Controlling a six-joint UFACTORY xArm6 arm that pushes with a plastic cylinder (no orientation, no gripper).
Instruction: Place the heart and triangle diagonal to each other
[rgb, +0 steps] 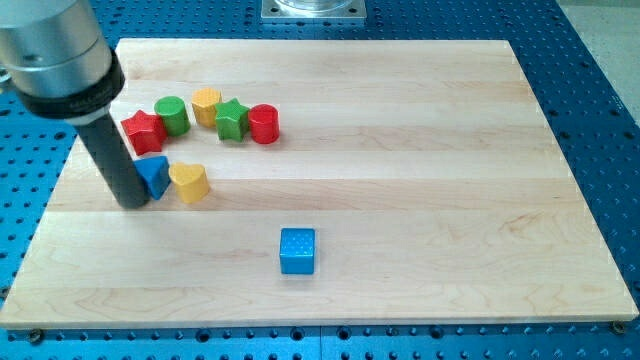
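The yellow heart (189, 182) lies at the left of the wooden board (400, 150). The blue triangle (154, 174) sits just to its left, touching or nearly touching it. My tip (132, 202) rests on the board at the triangle's left side, pressed against it; the dark rod hides part of the triangle.
A row of blocks lies above them: a red star (144, 130), a green cylinder (172, 115), a yellow hexagon-like block (206, 105), a green star (232, 119) and a red cylinder (264, 123). A blue cube (297, 250) sits lower centre.
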